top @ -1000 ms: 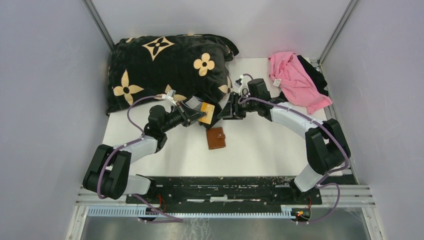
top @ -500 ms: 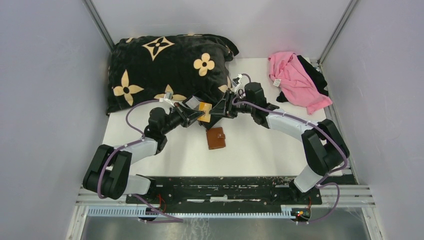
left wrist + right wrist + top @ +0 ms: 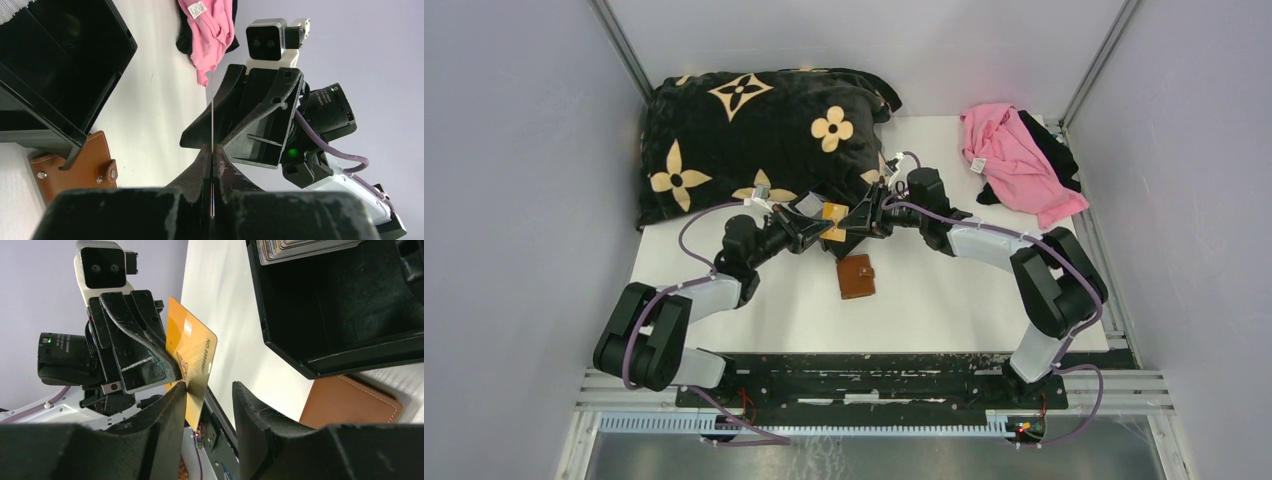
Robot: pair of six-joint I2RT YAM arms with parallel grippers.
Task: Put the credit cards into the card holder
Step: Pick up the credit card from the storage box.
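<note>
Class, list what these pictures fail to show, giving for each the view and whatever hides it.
- Orange card: its face is lost in the left wrist view, where it is seen edge-on.
- Stack of cards: right wrist view, cut by the top edge; count unclear.
- Card holder: pockets unseen in all views because it lies closed; black tray overlaps it in both wrist views.

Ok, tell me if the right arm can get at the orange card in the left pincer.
Probably yes: the right pincer stands open astride the free end of the orange card, while the left pincer, shut, grips the other end. Nothing shows between them.
</note>
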